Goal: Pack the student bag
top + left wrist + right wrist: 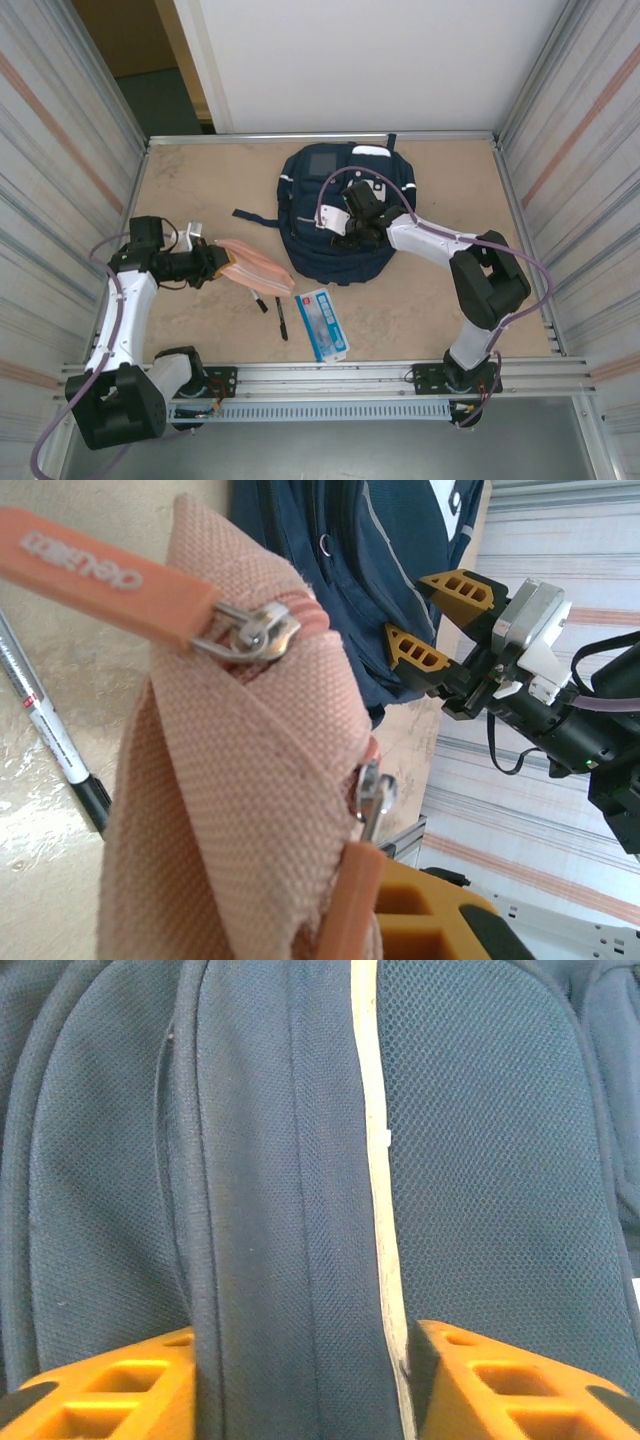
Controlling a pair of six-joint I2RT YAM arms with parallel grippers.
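Striped fabric curtains (60,150) enclosed a tan bench (430,300). Nearest the arm bases lay a blue-and-white packet (322,323), with a black pen (281,318) just beside it on the left. Left of these, the left gripper (215,262) had its jaws clamped on a pink zipped pouch (258,270) with orange zip pulls (90,565). Farther back, at bench centre, lay the navy student bag (320,230). The right gripper (405,607) was at its near part, jaws apart, one either side of a raised fabric fold beside a thin white stripe (375,1160).
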